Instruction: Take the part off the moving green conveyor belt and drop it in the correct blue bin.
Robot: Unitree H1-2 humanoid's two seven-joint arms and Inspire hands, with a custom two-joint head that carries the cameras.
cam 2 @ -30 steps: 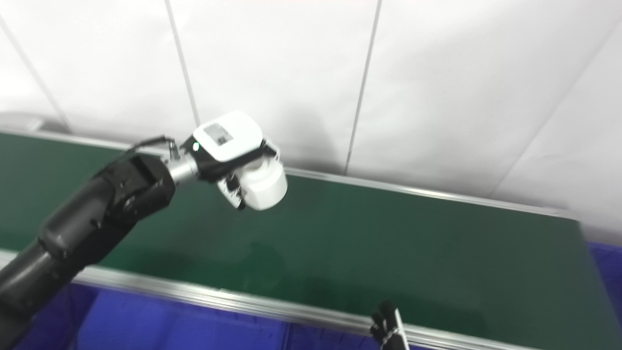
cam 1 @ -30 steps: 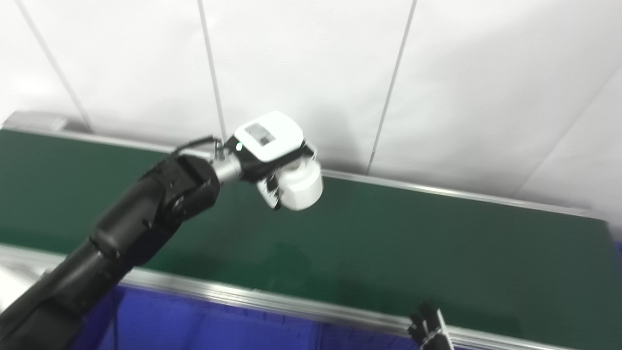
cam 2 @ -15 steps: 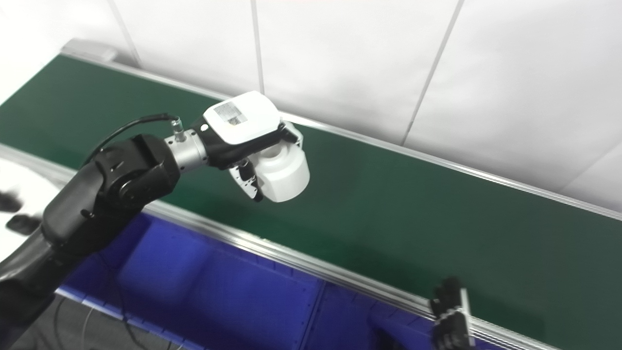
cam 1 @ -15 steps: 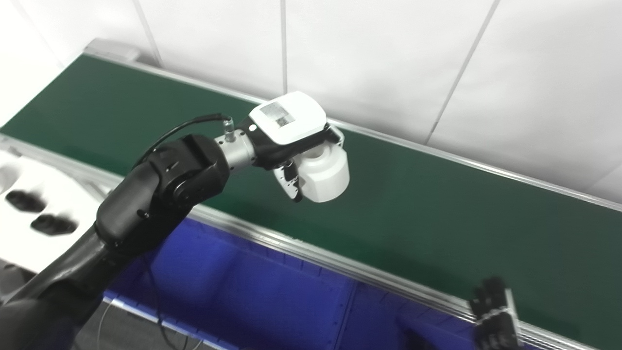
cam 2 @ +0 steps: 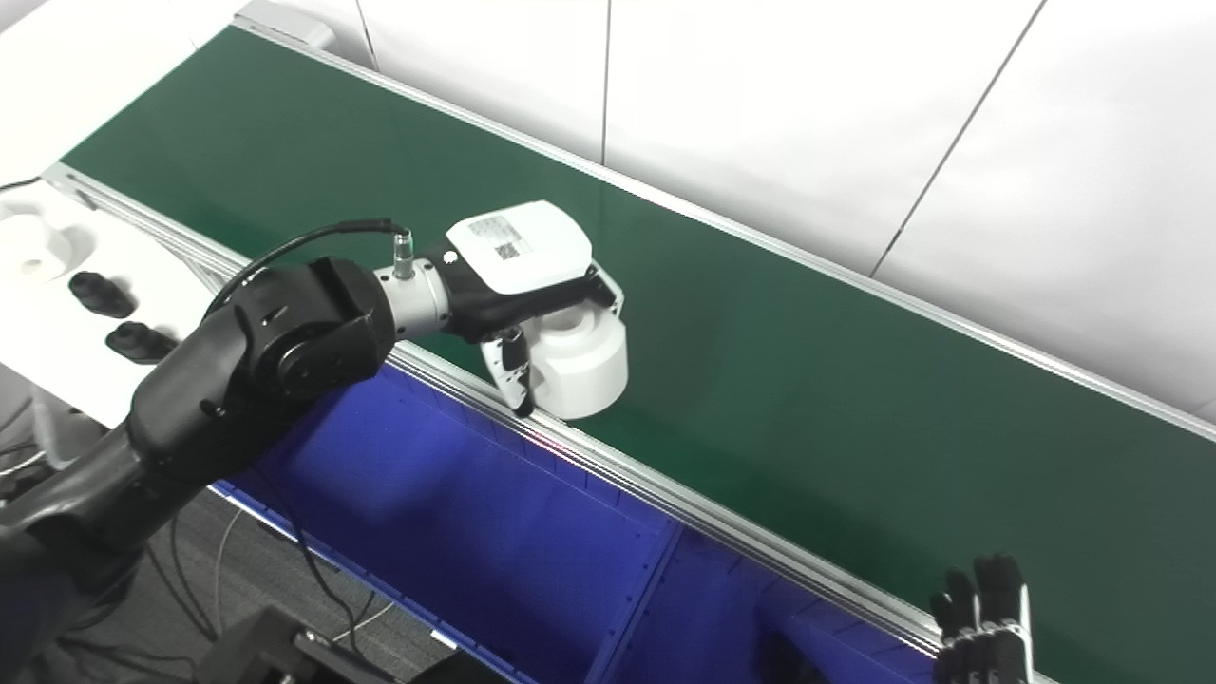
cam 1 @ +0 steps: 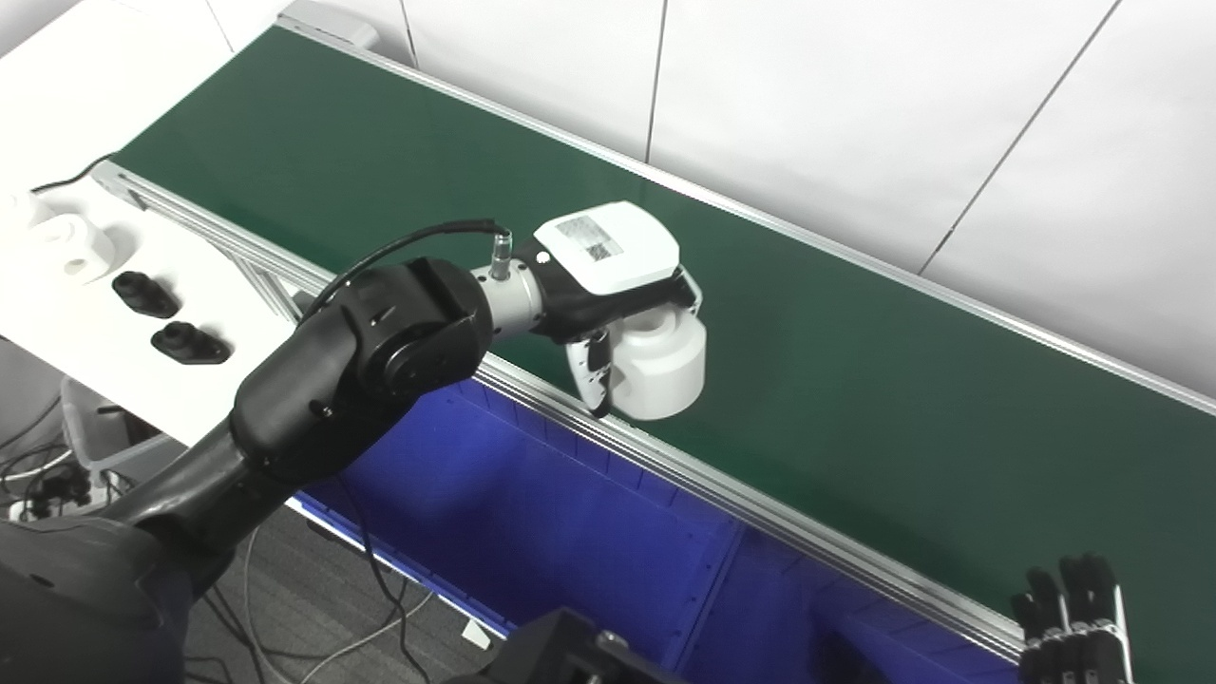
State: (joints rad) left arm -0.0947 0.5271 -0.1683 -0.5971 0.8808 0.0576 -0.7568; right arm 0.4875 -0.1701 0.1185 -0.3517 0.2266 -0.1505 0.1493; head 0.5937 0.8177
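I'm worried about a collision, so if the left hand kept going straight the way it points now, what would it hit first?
The left hand, shut on the white part, points along and across the green belt. Nothing lies in that line on the belt; the wall behind would likely come first, though depth is unclear.

The belt (cam 1: pixel 855 380) is matt green rubber with brushed metal rails (cam 1: pixel 722 494); the part (cam 1: pixel 660 366) is smooth white plastic; the bin (cam 1: pixel 532 513) is glossy blue plastic.

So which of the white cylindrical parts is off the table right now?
The white cylindrical part in the left hand; the other sits on the white side table.
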